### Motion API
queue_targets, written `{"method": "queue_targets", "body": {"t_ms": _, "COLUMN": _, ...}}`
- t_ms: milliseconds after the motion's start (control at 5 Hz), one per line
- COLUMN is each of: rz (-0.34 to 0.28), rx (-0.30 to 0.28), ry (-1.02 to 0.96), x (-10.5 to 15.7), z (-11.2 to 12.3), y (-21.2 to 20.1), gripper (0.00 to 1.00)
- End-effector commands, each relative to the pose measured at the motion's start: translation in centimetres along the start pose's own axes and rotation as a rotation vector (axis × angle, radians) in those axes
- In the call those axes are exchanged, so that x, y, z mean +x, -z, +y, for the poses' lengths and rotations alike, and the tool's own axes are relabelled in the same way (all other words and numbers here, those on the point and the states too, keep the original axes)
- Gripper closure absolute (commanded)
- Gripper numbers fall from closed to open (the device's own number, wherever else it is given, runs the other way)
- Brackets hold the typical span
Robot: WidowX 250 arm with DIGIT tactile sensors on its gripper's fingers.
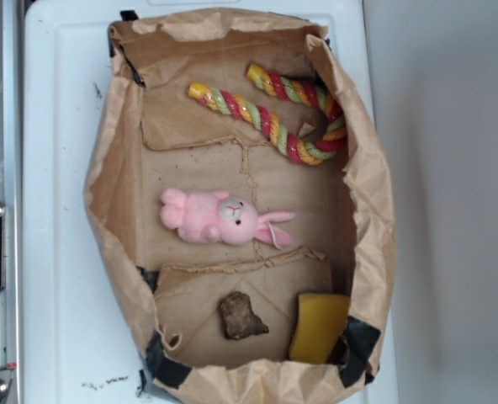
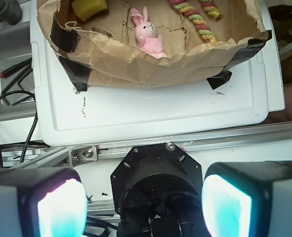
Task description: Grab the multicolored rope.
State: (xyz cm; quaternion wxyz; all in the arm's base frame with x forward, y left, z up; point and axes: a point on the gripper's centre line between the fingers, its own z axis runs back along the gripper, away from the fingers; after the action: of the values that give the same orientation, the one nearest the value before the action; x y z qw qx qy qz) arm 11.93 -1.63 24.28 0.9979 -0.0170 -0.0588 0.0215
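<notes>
The multicolored rope (image 1: 276, 114), twisted yellow, red-pink and light green, lies bent in a U at the far right of the brown paper bag's floor. In the wrist view only two stretches of the rope (image 2: 198, 19) show past the bag's wall. My gripper (image 2: 143, 207) is well outside the bag, over the robot's own black base, with its two glowing pads (image 2: 62, 210) wide apart and nothing between them. The gripper does not show in the exterior view.
The paper bag (image 1: 106, 194) sits open on a white board (image 1: 55, 252). Inside lie a pink bunny (image 1: 219, 219), a brown lump (image 1: 241, 316) and a yellow sponge (image 1: 318, 326). A metal rail (image 2: 185, 143) and black cables (image 2: 8, 98) lie near the gripper.
</notes>
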Motion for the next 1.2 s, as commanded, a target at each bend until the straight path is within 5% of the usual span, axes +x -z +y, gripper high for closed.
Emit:
{"method": "queue_targets", "body": {"t_ms": 0, "rz": 0.0, "rx": 0.0, "ry": 0.0, "x": 0.0, "z": 0.0, "y": 0.0, "gripper": 0.0}}
{"method": "queue_targets", "body": {"t_ms": 400, "rz": -0.038, "rx": 0.014, "ry": -0.055, "x": 6.4, "z": 2.0, "y": 1.7, "gripper": 0.0}}
{"method": "queue_targets", "body": {"t_ms": 1000, "rz": -0.061, "rx": -0.086, "ry": 0.033, "x": 13.9, "z": 4.6, "y": 9.1, "gripper": 0.0}}
